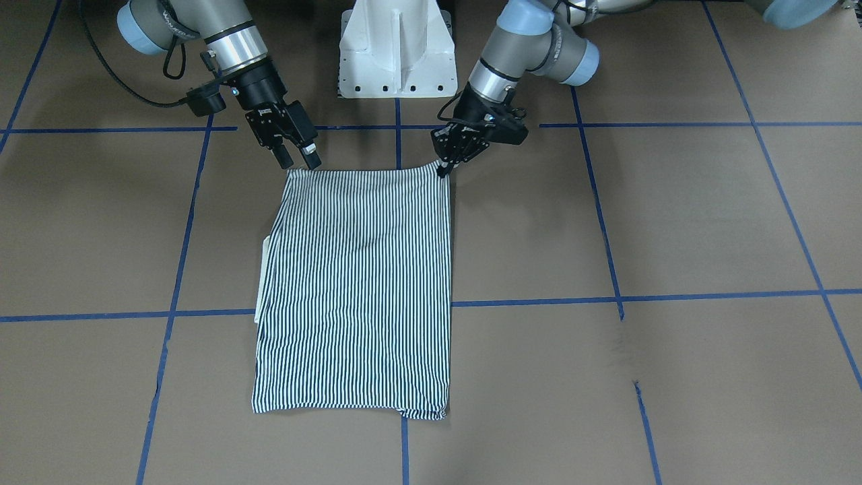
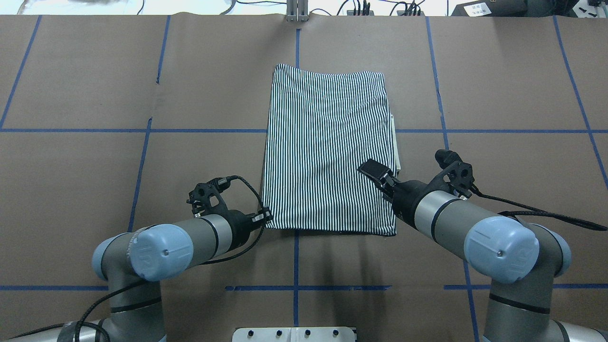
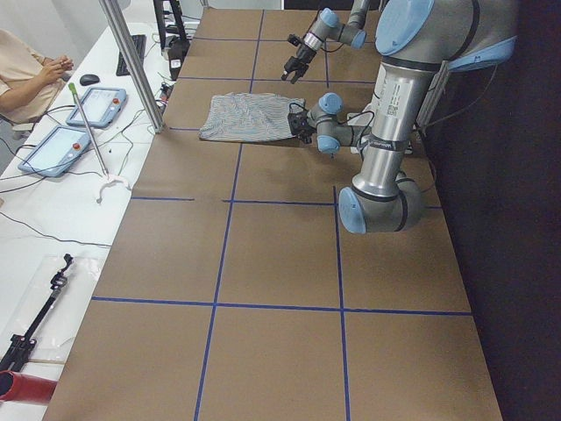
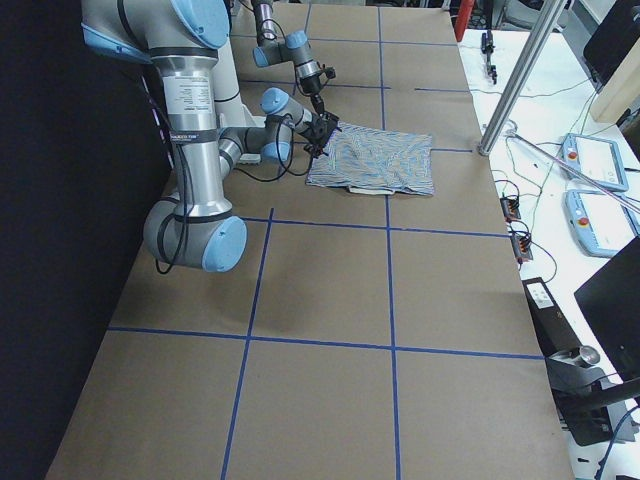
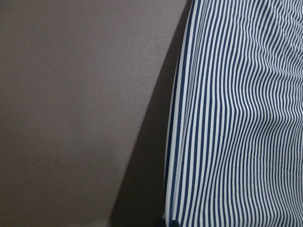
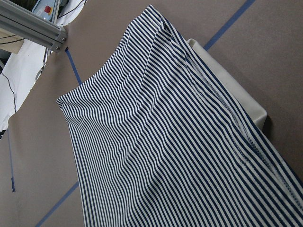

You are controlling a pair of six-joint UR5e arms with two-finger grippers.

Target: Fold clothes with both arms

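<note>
Left black fingers (image 1: 448,160) pinch a corner of 1 folded navy-and-white striped polo shirt (image 1: 357,289); right 2 fingers (image 1: 312,156), upper left in the front-facing view, gape empty.

Robotics lab: left arm (image 2: 180,242) and right arm (image 2: 456,218) at a tape-gridded table (image 2: 71,190), with pendants (image 3: 103,105) and an operator (image 3: 26,74) at the bench (image 3: 53,219) beside it.

The striped shirt (image 5: 236,118) fills the frame's right half, its edge running from upper centre to bottom centre. Brown surface (image 5: 71,104) fills the left, with a shadow along that edge.
</note>
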